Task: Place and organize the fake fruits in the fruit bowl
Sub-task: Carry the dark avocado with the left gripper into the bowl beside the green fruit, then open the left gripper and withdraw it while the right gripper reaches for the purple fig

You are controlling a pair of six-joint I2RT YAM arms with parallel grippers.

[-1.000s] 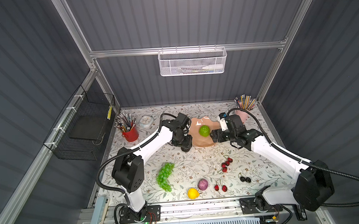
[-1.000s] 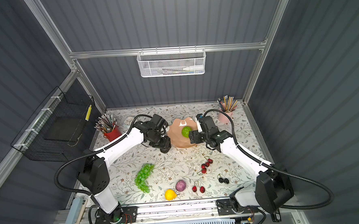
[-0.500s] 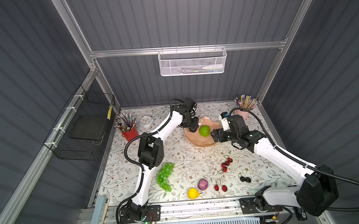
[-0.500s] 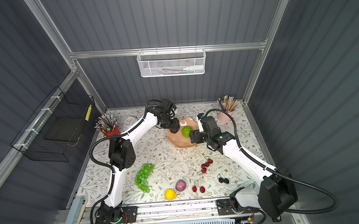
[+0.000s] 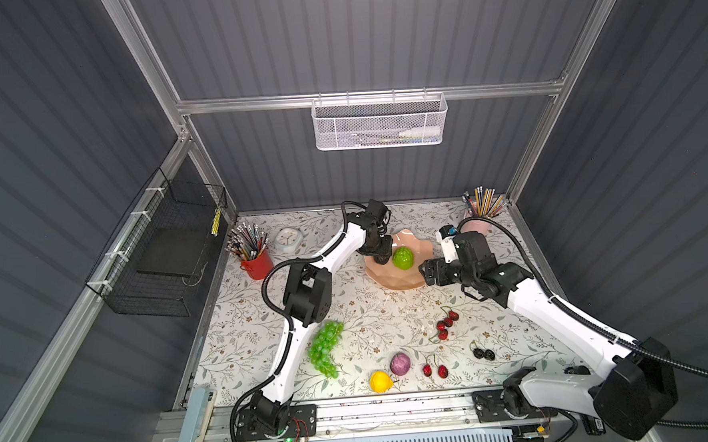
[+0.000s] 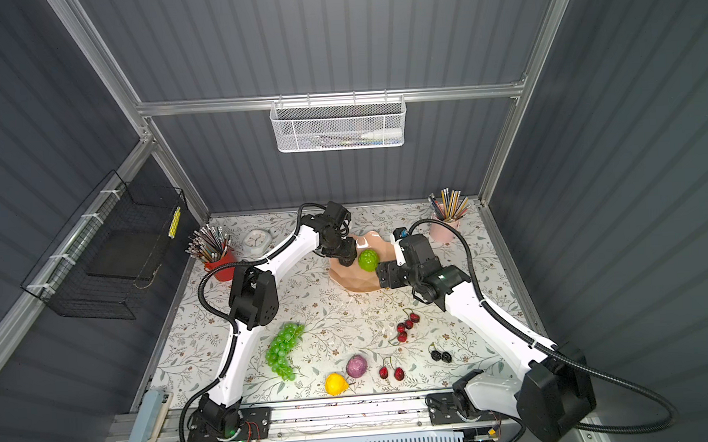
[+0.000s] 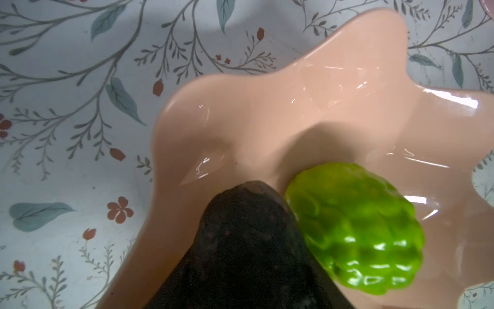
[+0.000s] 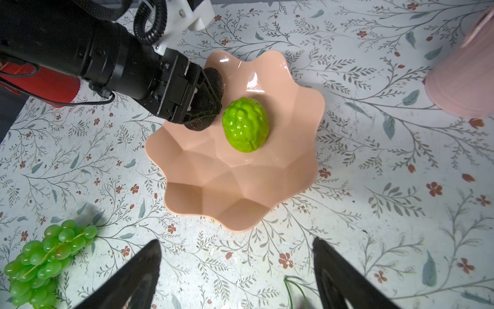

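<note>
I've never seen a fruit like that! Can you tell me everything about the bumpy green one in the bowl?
The bumpy green fruit is egg-shaped, bright lime green and shiny like plastic, covered all over in little rounded knobs. It lies on its side inside the salmon-pink fruit bowl, resting on the sloping inner wall, off-centre. The black avocado, held in the left gripper, is close beside it; whether they touch is unclear. Nothing grips the green fruit.

fruit bowl: far middle of table, bumpy lime-green ball inside | left gripper: down in bowl, just beside ball | right gripper: at bowl's right edge | loose on table toward near edge: green grape bunch, yellow lemon, purple round fruit, red cherries in two clusters, dark cherries
</note>
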